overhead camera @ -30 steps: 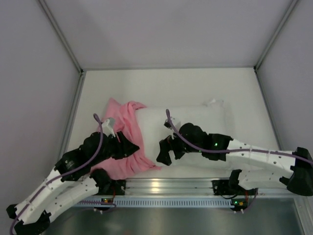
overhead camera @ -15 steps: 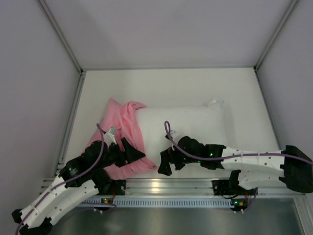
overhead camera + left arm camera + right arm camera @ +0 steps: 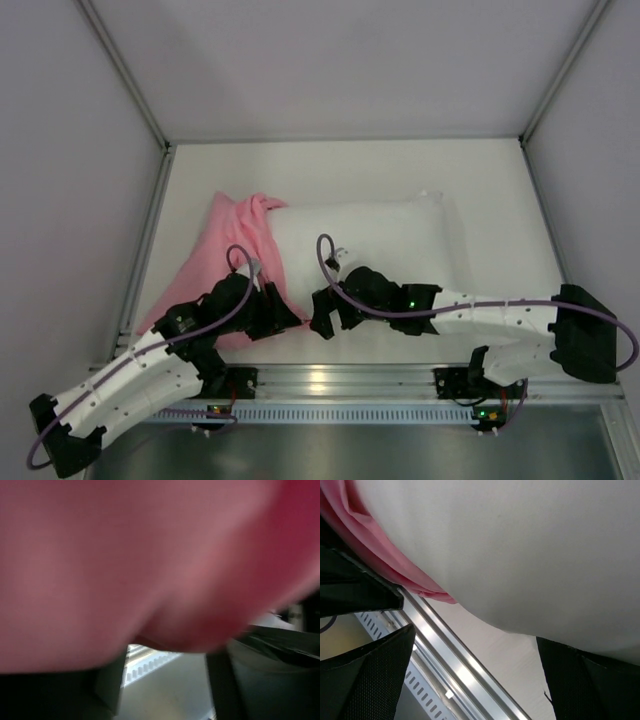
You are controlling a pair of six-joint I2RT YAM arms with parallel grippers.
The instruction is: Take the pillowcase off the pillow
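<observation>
The white pillow [image 3: 372, 242] lies across the middle of the table, and its underside fills the top of the right wrist view [image 3: 520, 545]. The pink pillowcase [image 3: 222, 258] still covers its left end and trails toward the near left. My left gripper [image 3: 287, 316] sits at the pillowcase's near right corner. In its wrist view, blurred pink cloth [image 3: 125, 555] hangs over the open left gripper [image 3: 165, 690], with the aluminium rail and the grey space beyond it between the fingers. My right gripper [image 3: 322, 320] is wide open at the pillow's near edge, close to the left one. Nothing lies between the jaws of the right gripper [image 3: 475, 680].
The aluminium rail [image 3: 340, 378] runs along the near edge just below both grippers and shows in the right wrist view [image 3: 445, 655]. Grey walls close the table at the left, back and right. The left gripper's black body [image 3: 350, 590] is right beside the right gripper.
The left gripper opened and slid right along the near edge. The right gripper moved left toward it. The pillowcase spread flatter toward the near left, and the pillow shifted slightly back.
</observation>
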